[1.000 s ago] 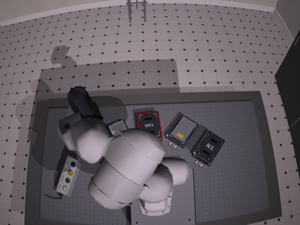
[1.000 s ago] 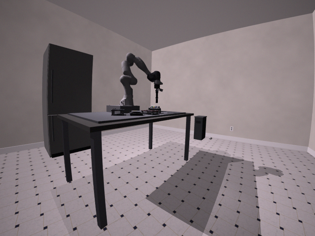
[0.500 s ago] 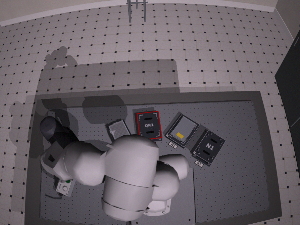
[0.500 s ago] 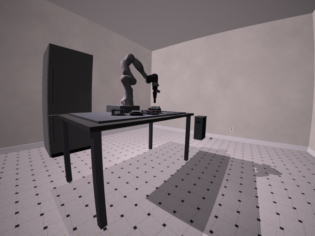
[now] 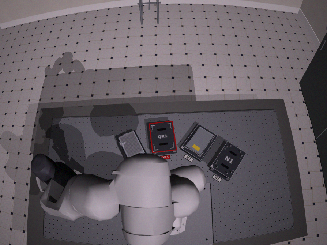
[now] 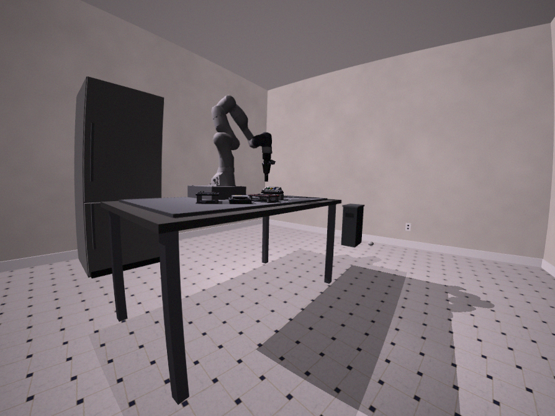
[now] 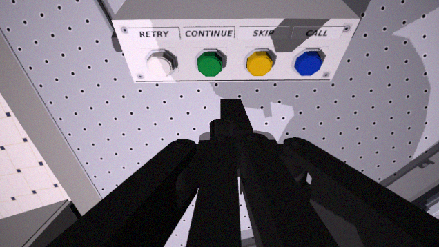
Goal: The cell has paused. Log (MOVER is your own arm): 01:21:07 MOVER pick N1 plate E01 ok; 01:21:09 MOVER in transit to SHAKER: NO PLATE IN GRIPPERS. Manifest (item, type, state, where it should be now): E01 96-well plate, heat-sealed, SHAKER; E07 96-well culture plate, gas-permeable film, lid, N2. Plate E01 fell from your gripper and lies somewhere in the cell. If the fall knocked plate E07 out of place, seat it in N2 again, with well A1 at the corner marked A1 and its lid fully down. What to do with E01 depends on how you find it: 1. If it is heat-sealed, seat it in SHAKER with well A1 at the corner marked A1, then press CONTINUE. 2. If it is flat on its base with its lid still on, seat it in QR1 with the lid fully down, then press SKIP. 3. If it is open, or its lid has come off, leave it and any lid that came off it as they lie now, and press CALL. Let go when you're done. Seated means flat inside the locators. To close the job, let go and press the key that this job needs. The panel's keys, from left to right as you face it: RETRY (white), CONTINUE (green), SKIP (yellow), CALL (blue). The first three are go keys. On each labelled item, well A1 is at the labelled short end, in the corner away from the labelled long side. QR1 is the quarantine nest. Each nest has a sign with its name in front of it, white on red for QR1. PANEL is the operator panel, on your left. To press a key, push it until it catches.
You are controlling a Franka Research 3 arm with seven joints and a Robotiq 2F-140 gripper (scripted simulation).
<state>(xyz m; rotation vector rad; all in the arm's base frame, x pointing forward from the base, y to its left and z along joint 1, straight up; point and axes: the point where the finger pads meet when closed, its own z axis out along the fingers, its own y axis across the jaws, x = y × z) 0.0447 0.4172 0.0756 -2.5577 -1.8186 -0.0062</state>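
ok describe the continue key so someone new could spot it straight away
On the table, find the white sloping-topped panel with four keys in a row. The green key, under the word CONTINUE, is second from the left, between the white key and the yellow key. It is the only green one.

A pale, rectangular well plate (image 5: 131, 144) lies flat in a dark nest (image 5: 121, 147), partly hidden, and a grey, yellow-marked rectangular plate (image 5: 201, 139) (image 6: 239, 196) lies flat on N2 (image 5: 191, 153).
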